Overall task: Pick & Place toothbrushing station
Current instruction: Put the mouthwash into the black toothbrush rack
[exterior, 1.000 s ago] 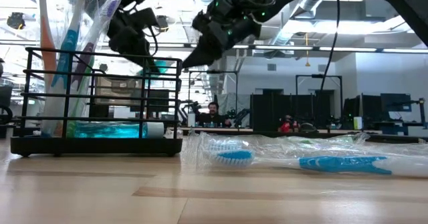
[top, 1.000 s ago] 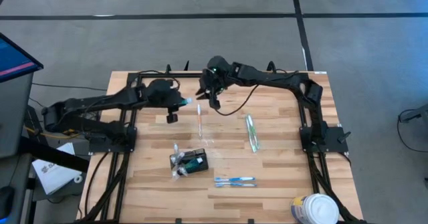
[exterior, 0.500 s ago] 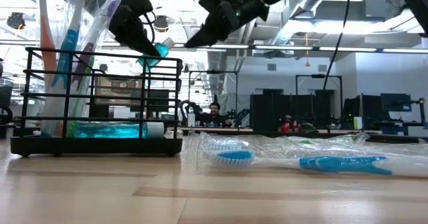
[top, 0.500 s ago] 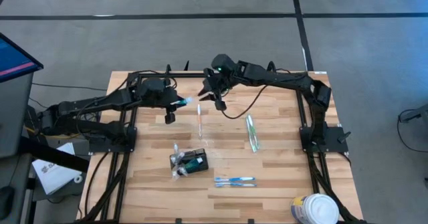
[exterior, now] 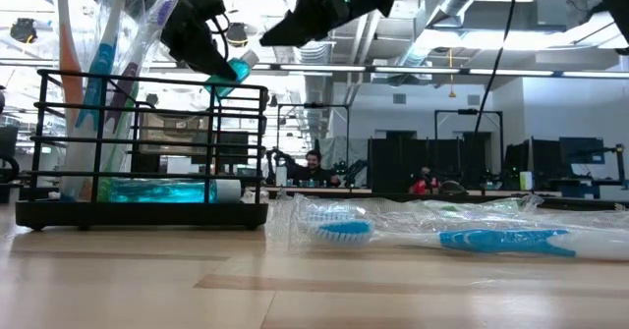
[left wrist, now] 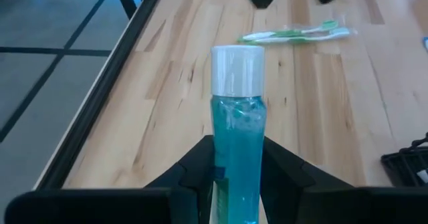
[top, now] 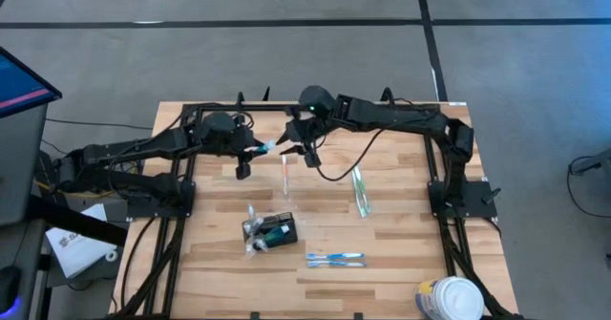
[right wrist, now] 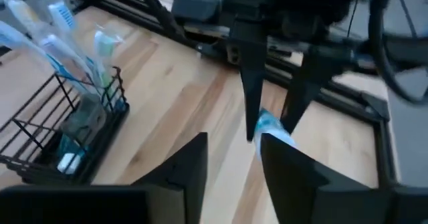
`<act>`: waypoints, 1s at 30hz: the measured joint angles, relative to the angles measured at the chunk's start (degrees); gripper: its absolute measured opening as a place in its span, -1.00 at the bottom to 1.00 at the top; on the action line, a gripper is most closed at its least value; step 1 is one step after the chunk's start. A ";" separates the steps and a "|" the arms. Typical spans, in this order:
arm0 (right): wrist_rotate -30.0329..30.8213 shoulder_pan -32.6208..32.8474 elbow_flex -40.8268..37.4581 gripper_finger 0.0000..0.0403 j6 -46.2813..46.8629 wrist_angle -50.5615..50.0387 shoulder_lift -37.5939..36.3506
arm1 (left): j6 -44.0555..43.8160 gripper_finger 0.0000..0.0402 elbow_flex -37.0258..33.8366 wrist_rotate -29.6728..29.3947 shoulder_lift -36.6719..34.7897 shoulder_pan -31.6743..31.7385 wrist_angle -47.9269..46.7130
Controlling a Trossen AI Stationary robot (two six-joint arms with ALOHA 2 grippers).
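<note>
The toothbrushing station is a black wire rack with several toothbrushes standing in it. It stands on the table's near middle and fills the left of the low view. My left gripper hangs high over the far middle of the table, shut on a small bottle of blue liquid with a white cap. My right gripper faces it from the right, a little apart from the cap, higher up. It is open with nothing between its fingers. My left gripper pinches the bottle's lower body between its two fingers. The bottle lies along the fingers. Its white cap sticks out past the fingertips toward the table's right. The bottle is lifted well clear of the table.
A wrapped toothbrush lies below the two grippers. Green toothbrushes lie right of centre, and blue ones near the front. A white round tub stands at the near right corner. Black frame rails run along both sides of the table.
My right gripper has risen well above the bottle's cap, as the low view shows. My left gripper has gone up a little with the bottle, whose cap end now shows higher against the rack.
</note>
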 joint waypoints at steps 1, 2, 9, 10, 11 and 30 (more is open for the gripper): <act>0.24 0.29 0.00 -0.35 -0.66 0.23 -0.02 | 0.00 -0.57 0.00 0.01 0.00 -0.26 0.08; 0.73 0.56 0.00 -0.30 -1.60 0.20 -0.02 | 0.00 -0.57 0.00 0.02 0.00 -0.50 0.22; 4.48 2.61 0.00 0.04 -4.49 1.37 0.00 | -0.95 -0.57 0.00 3.06 0.02 -2.24 1.47; 4.50 2.65 0.00 0.08 -3.97 2.07 0.00 | -1.47 -0.57 0.00 3.14 0.02 -2.54 2.04; 4.54 2.80 0.00 0.11 -3.71 2.61 0.00 | -1.81 -0.57 0.00 3.16 0.02 -2.82 2.79; 9.01 5.15 0.00 -0.23 -3.39 2.96 0.44 | -3.02 -0.57 0.00 3.17 0.02 -5.50 8.52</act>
